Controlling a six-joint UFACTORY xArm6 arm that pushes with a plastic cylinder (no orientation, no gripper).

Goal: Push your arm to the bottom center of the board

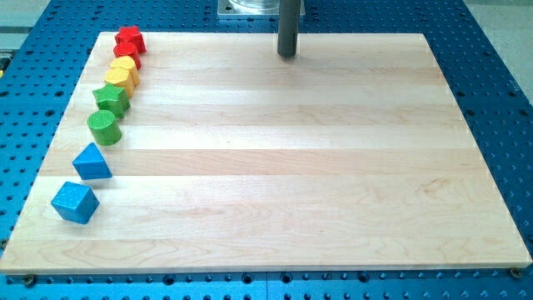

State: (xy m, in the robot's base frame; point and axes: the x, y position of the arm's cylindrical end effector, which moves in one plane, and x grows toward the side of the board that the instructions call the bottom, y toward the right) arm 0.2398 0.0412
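Note:
My tip (287, 55) rests near the top centre of the wooden board (283, 192), far from all the blocks. The blocks stand in a line down the board's left edge: a red star (130, 37), a red block (127, 52) just below it, two yellow blocks (123, 68) (117, 82), a green star (111, 98), a green cylinder (104, 127), a blue triangle (91, 161) and a blue cube (74, 202).
The board lies on a blue perforated table (491, 83). A grey metal arm base (250, 8) stands at the view's top, just behind the board's top edge.

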